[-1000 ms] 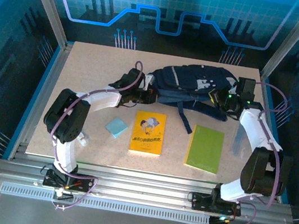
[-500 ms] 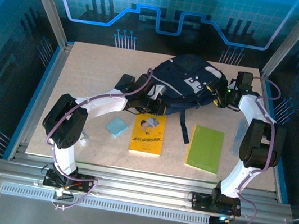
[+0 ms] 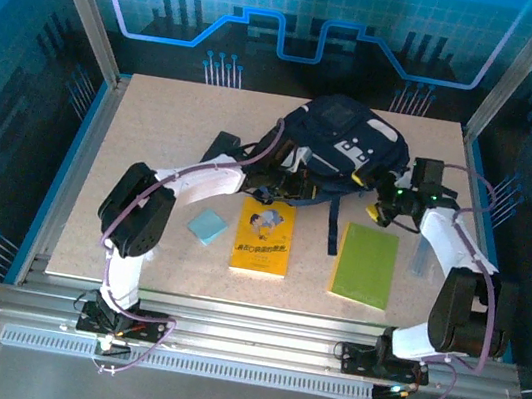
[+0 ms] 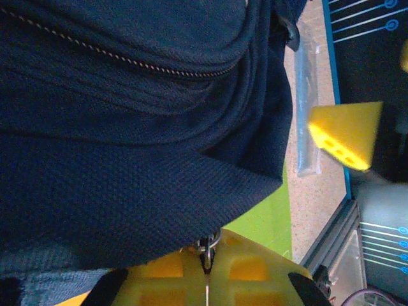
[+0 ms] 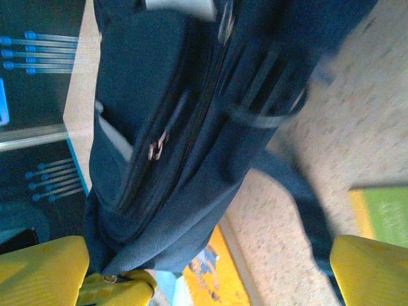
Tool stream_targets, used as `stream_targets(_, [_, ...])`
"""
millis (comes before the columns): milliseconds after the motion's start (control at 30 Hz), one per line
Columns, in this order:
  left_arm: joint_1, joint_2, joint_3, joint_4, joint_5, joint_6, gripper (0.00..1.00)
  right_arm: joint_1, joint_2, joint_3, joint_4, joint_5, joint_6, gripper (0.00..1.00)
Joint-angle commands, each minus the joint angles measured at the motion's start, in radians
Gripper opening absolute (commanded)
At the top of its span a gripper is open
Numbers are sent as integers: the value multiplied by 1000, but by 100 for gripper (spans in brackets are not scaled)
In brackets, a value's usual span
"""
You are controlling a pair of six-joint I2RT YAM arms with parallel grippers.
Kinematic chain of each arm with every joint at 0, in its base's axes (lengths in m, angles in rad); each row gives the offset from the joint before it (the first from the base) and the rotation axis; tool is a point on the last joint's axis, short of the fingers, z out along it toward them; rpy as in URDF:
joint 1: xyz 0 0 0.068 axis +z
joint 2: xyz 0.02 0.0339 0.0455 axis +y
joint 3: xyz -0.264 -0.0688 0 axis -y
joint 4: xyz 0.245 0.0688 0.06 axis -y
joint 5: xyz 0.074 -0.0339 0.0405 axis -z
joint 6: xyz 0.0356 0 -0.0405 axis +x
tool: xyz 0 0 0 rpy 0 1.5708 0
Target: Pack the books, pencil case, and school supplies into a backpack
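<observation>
The left gripper (image 4: 207, 280) is clenched on the zipper pull (image 4: 207, 245) at the near edge of the backpack (image 3: 340, 146), which sits at the far centre of the table (image 3: 154, 141). The right gripper (image 5: 204, 274) is released, its fingers wide apart, just beside the backpack's right side and grasping nothing. The orange-yellow book (image 3: 263, 238), the lime-green book (image 3: 365, 266) and the light-blue pad (image 3: 207, 226) lie flat on the table, nearer the arm bases.

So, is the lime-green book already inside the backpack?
Out: the lime-green book lies flat on the table, on the near side of the backpack.
</observation>
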Motion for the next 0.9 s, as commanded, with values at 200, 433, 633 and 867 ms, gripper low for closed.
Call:
stream_targets(200, [-48,-74,-25,52,59,-44,0,170,163,-59,378,36,237,64])
stream_targets(433, [-22,-100,-10,-146,43,89,0,113,179,-62,387,41,172,0])
stream_targets(633, [108,-119,-8,-428,-74,244,0,54,131,46,158,46,-4,0])
stream_targets(867, [234,-157,-41,-437,-189,302,0,3,160,161,-1,4,-174,0])
